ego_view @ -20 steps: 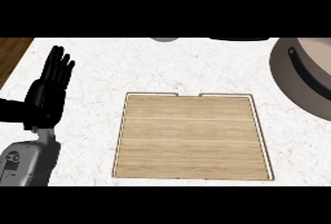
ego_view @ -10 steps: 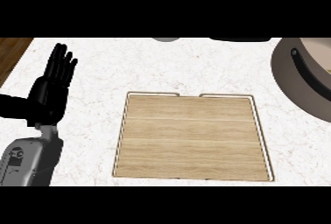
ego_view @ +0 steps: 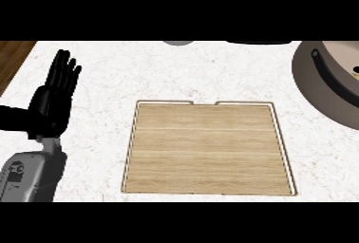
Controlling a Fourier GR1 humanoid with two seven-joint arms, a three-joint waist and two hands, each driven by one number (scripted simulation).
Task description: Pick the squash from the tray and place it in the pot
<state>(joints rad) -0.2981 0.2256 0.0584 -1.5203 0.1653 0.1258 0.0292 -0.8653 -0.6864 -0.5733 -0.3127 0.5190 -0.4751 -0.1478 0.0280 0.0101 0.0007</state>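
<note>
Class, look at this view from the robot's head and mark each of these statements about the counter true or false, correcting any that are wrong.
1. The wooden tray has a squash lying on it. False: nothing lies on the tray.
2. The left hand is open, fingers straight and pointing up the view. True.
3. The pot stands at the left edge. False: it is at the right edge, partly cut off.
4. The right hand is holding the pot. False: no right hand shows.
5. The tray lies on a white marbled counter. True.
</note>
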